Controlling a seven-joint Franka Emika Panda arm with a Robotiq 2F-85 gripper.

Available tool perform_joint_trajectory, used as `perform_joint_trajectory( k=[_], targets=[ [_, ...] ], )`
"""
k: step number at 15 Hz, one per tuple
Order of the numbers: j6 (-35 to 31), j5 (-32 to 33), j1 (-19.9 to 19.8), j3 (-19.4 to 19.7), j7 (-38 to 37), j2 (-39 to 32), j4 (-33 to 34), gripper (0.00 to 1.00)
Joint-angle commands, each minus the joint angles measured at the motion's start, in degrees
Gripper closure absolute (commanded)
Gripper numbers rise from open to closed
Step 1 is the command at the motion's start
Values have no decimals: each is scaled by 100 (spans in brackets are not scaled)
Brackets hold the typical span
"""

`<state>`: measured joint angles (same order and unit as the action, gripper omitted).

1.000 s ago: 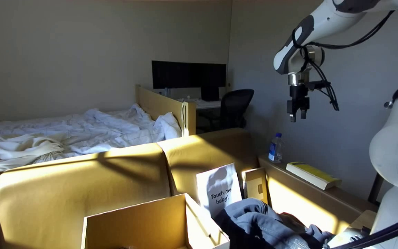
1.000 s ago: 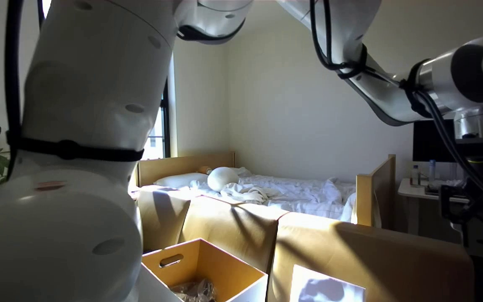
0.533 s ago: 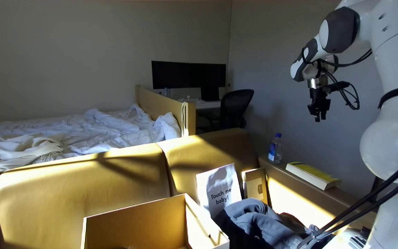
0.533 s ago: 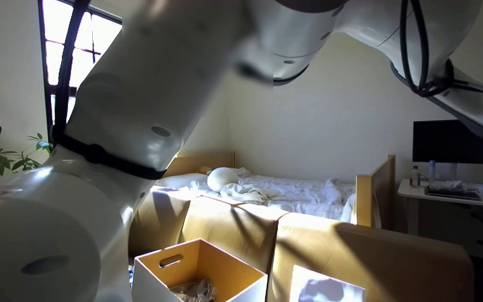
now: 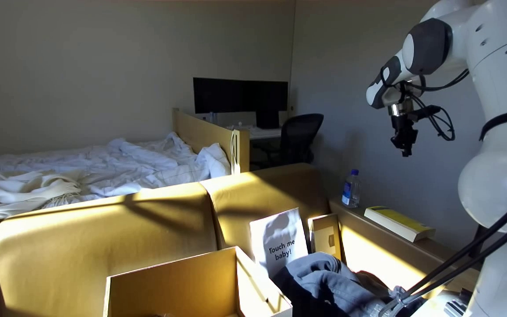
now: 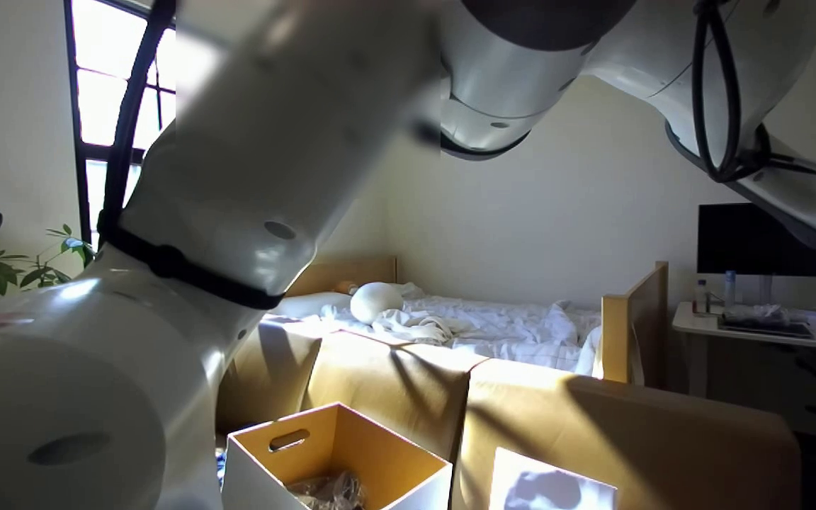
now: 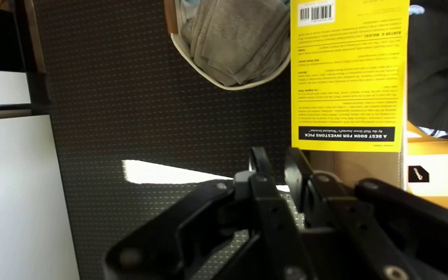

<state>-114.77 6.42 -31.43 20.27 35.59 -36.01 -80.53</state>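
The tool [image 7: 277,157] is hanging in the air and pointing down. Its two fingers [image 7: 261,161] are standing close together, but a small gap is showing between them, with the floor [image 7: 150,116] peeking through. The yellow book [image 7: 349,74] is lying flat on the sofa arm [image 5: 381,259], lower down than the tool. In the wrist view, the book is sitting up and to the right of the gap, and its words are showing upside down. In an exterior view, a water bottle [image 5: 350,189] is standing upright near the book, and the tool is hanging well above them both. A bin [image 7: 224,86] of gray cloths [image 7: 243,39] is sitting just left of the book in the wrist view. Blue-gray clothes [image 5: 324,281] are lying in a heap on the sofa [image 5: 104,237]. A paper sign [image 5: 277,237] is leaning back behind them, saying "Touch me baby!" A big box [image 5: 170,281] is sitting beside the clothes, and a clear bag [image 6: 337,489] is lying inside it.
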Motion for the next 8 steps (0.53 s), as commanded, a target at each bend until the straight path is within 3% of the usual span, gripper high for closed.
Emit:
perform_joint_trajectory(
  k=[1,5,8],
  targets=[
    [156,246,-55,-135,-455,-465,341,100],
    [433,638,-54,-28,-1320,-1427,822,99],
    [810,582,-212,-15,-1933,-2239,1544,99]
  ],
)
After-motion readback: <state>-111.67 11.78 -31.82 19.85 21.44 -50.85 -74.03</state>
